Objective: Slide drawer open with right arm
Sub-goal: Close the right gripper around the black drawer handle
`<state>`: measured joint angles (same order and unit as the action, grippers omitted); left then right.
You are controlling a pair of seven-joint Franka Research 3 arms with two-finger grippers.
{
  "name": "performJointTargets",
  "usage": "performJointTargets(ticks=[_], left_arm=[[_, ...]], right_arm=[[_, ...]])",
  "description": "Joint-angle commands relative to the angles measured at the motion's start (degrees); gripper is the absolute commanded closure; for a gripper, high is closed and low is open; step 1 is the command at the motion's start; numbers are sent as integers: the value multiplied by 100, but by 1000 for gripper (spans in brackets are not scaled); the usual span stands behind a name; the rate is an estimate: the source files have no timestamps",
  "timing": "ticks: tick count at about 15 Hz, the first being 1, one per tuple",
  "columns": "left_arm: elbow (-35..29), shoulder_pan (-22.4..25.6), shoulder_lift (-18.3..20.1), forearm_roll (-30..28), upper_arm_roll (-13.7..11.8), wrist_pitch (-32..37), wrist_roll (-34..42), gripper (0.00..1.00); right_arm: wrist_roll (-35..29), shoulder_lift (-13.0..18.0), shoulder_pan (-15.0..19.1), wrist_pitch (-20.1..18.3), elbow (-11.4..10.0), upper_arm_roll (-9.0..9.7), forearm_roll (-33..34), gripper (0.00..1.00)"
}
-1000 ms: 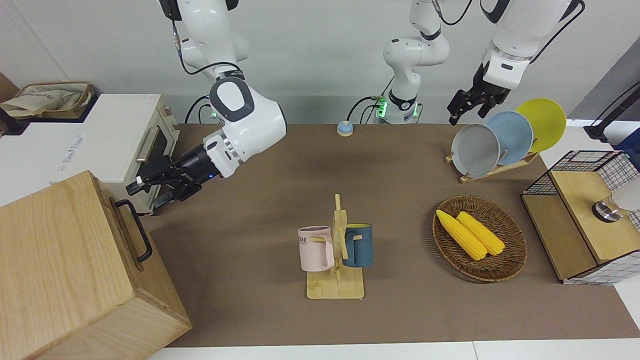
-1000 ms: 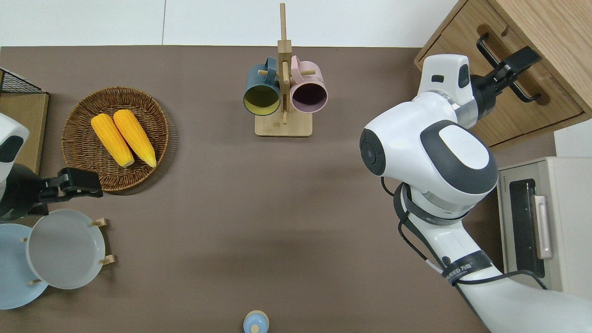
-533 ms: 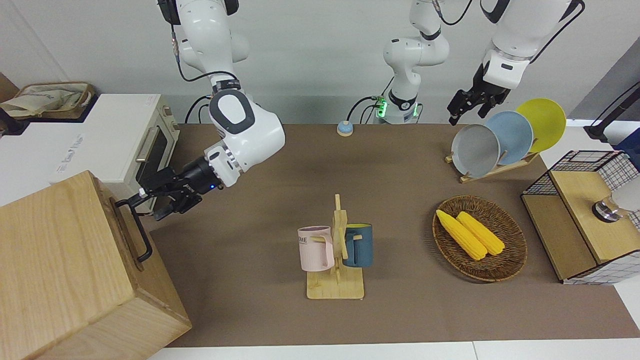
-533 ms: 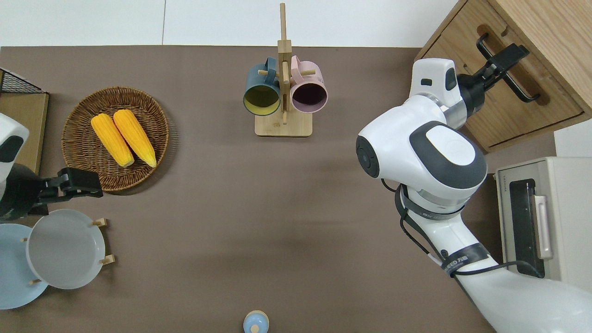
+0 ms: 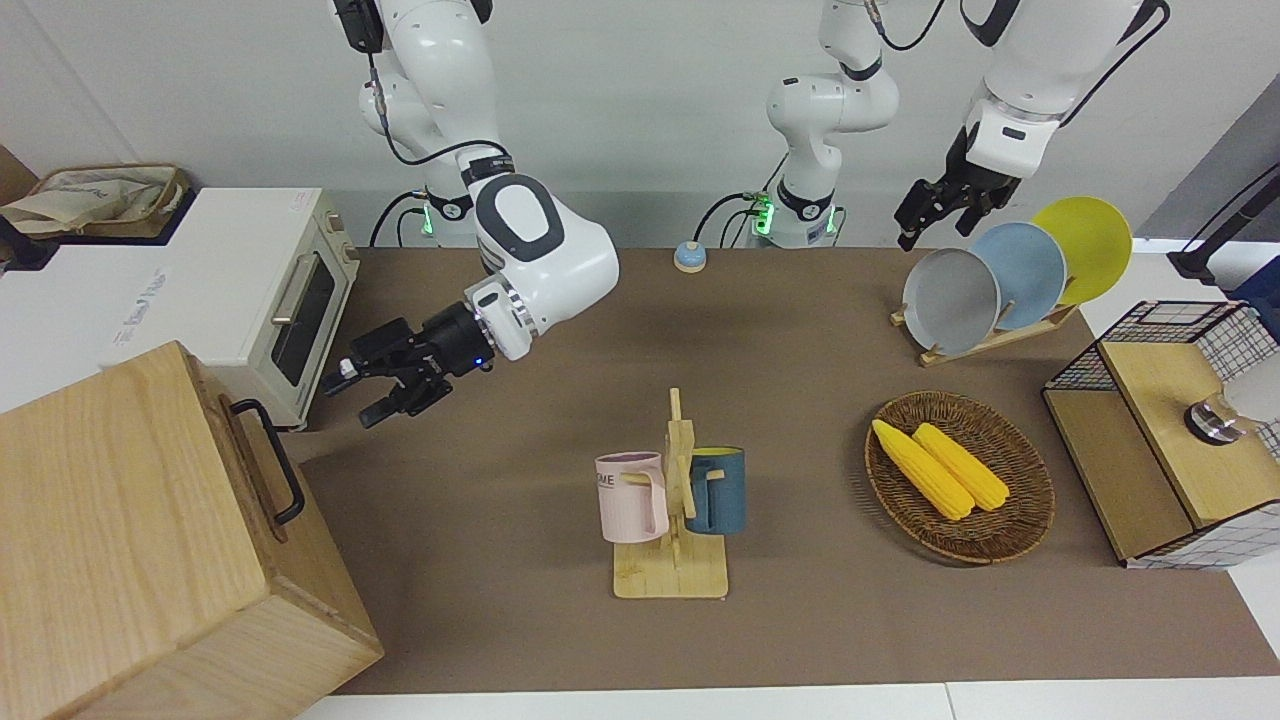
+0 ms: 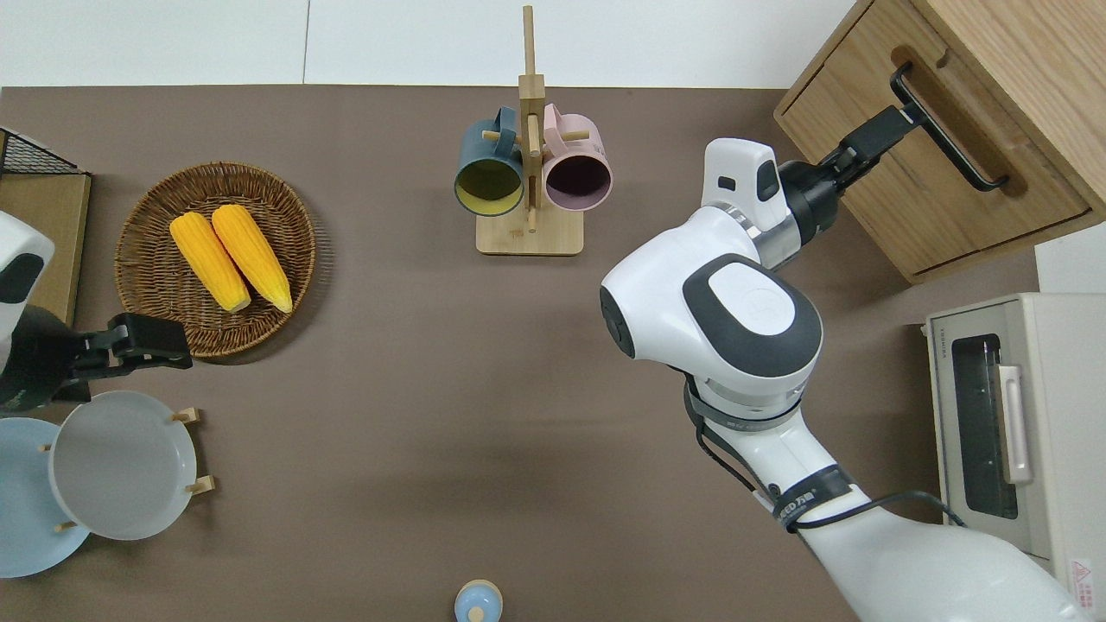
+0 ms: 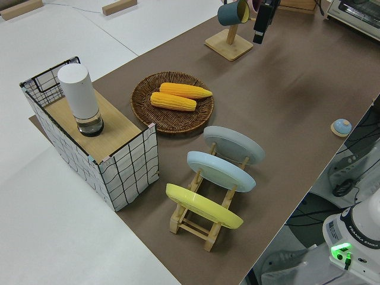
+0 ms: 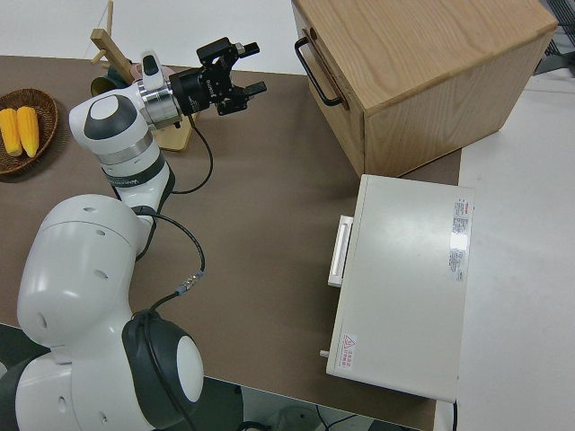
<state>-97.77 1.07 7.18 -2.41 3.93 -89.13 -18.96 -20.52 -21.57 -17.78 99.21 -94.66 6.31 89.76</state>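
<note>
Currently I find the right gripper (image 5: 365, 393), fingers spread and empty, short of the drawer's (image 6: 937, 186) black bar handle (image 6: 949, 127), whose long axis crosses my approach.

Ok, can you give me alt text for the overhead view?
The right arm's open end effector hangs in front of the wooden cabinet, close to the black handle of the drawer but not gripping it. The drawer looks shut. The left arm is parked.
</note>
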Motion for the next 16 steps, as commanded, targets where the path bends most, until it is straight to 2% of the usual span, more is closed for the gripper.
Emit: performJointTargets(ticks=[1,4,8,11,16], left_arm=[[21,-1,47,-5,-24,89,42,7],[21,-1,47,-5,-24,89,42,7],[21,-1,47,-5,-24,89,42,7],[21,-1,47,-5,-24,89,42,7],[21,-1,47,-5,-24,89,42,7]], right_arm=[[-417,-163,-199,-410,-88,-7,112,19],[-567,-233,-349,-631,-105,-7,103,19],[-787,-330,-253,-553,-114,-7,217,19],[-910,-435,-130,-438,-114,-7,480,19],[-910,-471,248,97,-114,-16,920,19]])
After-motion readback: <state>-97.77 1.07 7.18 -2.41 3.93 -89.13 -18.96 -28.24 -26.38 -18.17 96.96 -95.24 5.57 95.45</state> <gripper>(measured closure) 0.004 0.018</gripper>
